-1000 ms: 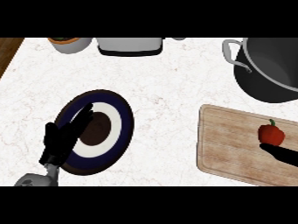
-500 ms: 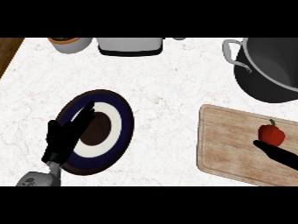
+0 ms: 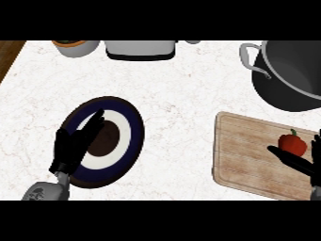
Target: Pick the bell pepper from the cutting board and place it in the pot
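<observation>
White marbled counter (image 3: pixel 183 89) fills the view, with a strip of brown wood at the 10 o'clock corner. At about 4 o'clock lies the wooden cutting board (image 3: pixel 250 153), and the red bell pepper (image 3: pixel 292 144) sits upright on its right part, green stem up. The right hand (image 3: pixel 318 162) comes in from the lower right edge — its fingers are spread and straight, holding nothing. Its thumb reaches out toward 10 o'clock and passes below the pepper to end just left of it, while the other fingers rise just to the pepper's right; whether any of them touches it I cannot tell. The pepper thus lies at about 11 o'clock from the palm, in the gap between thumb and fingers.

At 2 o'clock stands the dark grey pot (image 3: pixel 298 73), well apart from the pepper. The left hand (image 3: pixel 72 148) rests open at 8 o'clock — fingers up, over a dark blue and white plate (image 3: pixel 124 136).
</observation>
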{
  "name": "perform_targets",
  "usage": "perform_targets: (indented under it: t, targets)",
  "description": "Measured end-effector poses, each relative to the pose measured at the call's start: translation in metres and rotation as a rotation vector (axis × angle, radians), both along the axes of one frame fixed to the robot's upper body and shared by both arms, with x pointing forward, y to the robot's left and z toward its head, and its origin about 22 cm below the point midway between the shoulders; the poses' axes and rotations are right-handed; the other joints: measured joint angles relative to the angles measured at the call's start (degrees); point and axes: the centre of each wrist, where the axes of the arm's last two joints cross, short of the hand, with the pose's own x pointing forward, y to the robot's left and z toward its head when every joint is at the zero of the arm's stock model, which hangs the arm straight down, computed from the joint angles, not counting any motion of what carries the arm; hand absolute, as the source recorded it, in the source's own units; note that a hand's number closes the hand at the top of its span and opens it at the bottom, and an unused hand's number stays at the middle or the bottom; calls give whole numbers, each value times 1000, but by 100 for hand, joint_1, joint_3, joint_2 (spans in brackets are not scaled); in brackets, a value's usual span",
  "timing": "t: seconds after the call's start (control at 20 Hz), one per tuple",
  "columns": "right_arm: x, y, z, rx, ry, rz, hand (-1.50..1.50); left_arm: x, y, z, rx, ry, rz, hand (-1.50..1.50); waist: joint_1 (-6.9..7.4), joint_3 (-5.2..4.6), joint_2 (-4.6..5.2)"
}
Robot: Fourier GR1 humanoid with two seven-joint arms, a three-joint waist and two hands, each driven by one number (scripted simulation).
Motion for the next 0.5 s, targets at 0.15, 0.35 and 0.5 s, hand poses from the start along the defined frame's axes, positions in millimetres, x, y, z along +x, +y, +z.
perform_targets:
  t: [0.15, 0.35, 0.5]
  targets:
    - [-3, -5, -12, -111, 20, 32, 150, 5, -1, 5, 6, -2, -4, 0, 0, -45, -7]
    - [-4, -10, -27, -144, -16, 33, 150, 2, 1, 8, 1, -4, -4, 0, -2, -86, -25]
    - [-3, -8, -33, -143, -53, 21, 150, 1, 0, 9, 3, -7, -9, 0, -17, -106, -28]
